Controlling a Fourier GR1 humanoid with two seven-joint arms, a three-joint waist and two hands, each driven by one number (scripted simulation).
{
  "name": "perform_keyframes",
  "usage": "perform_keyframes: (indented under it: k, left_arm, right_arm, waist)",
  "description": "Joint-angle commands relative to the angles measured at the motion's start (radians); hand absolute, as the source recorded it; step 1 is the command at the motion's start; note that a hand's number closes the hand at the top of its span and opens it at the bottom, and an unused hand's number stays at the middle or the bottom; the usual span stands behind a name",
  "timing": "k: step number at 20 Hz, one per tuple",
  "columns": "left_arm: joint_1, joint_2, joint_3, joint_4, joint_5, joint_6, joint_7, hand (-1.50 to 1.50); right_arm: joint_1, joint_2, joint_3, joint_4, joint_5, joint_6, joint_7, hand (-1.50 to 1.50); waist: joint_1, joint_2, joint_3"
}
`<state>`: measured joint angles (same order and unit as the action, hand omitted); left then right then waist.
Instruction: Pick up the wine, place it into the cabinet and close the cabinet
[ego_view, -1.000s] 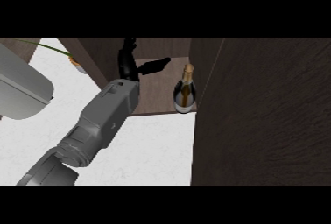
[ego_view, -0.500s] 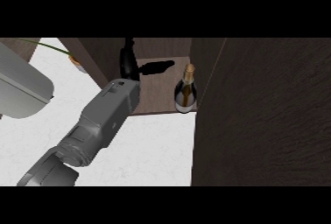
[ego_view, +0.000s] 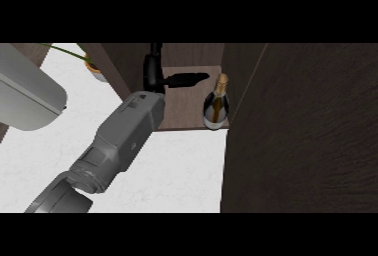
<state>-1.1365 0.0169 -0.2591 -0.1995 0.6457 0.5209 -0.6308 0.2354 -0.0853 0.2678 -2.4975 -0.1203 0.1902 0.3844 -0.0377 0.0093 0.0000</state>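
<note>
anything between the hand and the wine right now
Nothing visible. The open hand is inside the cabinet, left of the wine, with only bare shelf between them. The wine already stands on that shelf, apart from the hand.

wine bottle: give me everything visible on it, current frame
The wine bottle has a dark glass body, a pale label and a gold-foiled neck. It seems to stand upright on its base at the right front corner of the brown wooden cabinet shelf, close beside the dark cabinet panel on its right. The black hand is open to its left, its nearest finger just short of the neck. Nothing holds the bottle.
</note>
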Motion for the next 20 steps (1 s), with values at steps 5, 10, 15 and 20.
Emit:
perform_keyframes:
  k: [5,10,15,20]
  left_arm:
    - [0.079,-0.001,0.017,-0.145,-0.007,-0.052,-0.047,-1.50]
    - [0.146,0.002,-0.016,-0.298,-0.025,-0.043,0.007,-1.50]
    - [0.267,-0.007,-0.064,-0.487,-0.041,-0.017,0.071,-1.50]
    - [0.439,0.019,-0.133,-0.700,-0.072,-0.007,0.092,-1.50]
  right_arm:
    - [0.008,-0.022,-0.046,-0.179,-0.106,-0.026,0.120,-1.50]
    - [0.032,-0.008,-0.051,-0.187,-0.092,-0.046,0.111,-1.50]
    - [0.077,-0.023,-0.021,-0.203,-0.076,-0.024,0.087,-1.50]
    - [0.073,-0.016,-0.002,-0.209,-0.062,-0.042,0.097,-1.50]
  waist:
    - [0.036,-0.014,0.000]
    - [0.053,-0.024,0.000]
    - [0.054,-0.027,0.001]
    - [0.055,-0.024,0.000]
